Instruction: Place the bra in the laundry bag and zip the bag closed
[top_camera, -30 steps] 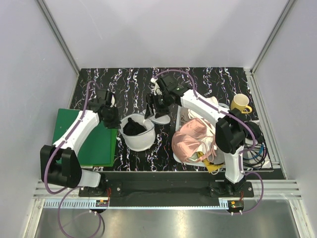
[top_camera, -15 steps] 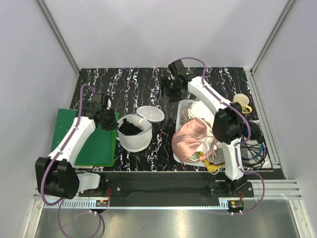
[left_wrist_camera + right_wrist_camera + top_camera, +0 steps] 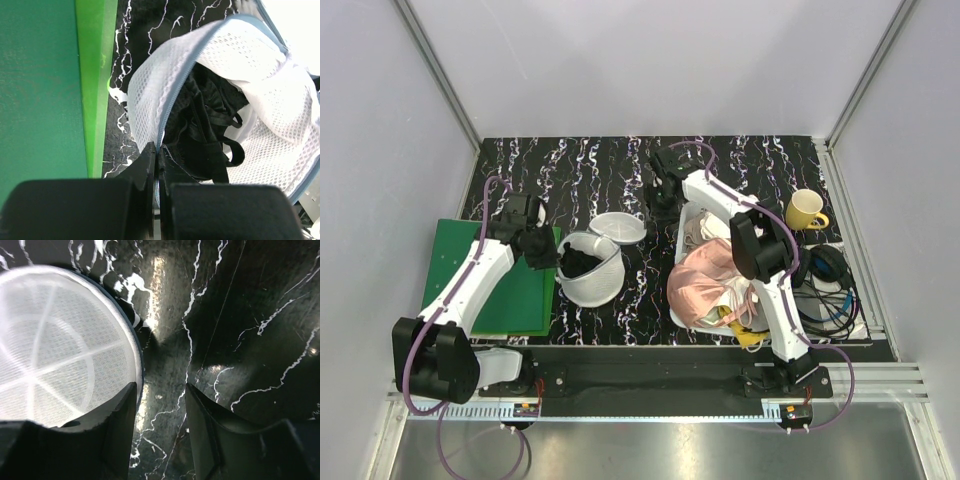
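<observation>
The laundry bag (image 3: pixel 601 286) stands open on the black marbled table, its round ribbed lid panel (image 3: pixel 619 227) flopped back behind it. The black bra (image 3: pixel 582 260) lies inside the bag. My left gripper (image 3: pixel 549 256) is shut on the bag's left rim. In the left wrist view the closed gripper (image 3: pixel 159 150) pinches the blue zip edge of the white mesh (image 3: pixel 250 75), with the bra (image 3: pixel 205 125) just right of it. My right gripper (image 3: pixel 660 196) is open and empty, above the table right of the lid panel. In the right wrist view the gripper (image 3: pixel 161 402) hovers beside the panel (image 3: pixel 55 350).
A green board (image 3: pixel 495 285) lies left of the bag, under my left arm. A white basket (image 3: pixel 682 228) right of the bag holds a shiny pink garment (image 3: pixel 705 282) and white cloth. A yellow mug (image 3: pixel 805 209) and black cables (image 3: pixel 830 300) sit at the far right.
My right gripper moved down to just right of the lid panel; the panel now lies flopped open. My left gripper keeps its hold on the bag's rim.
</observation>
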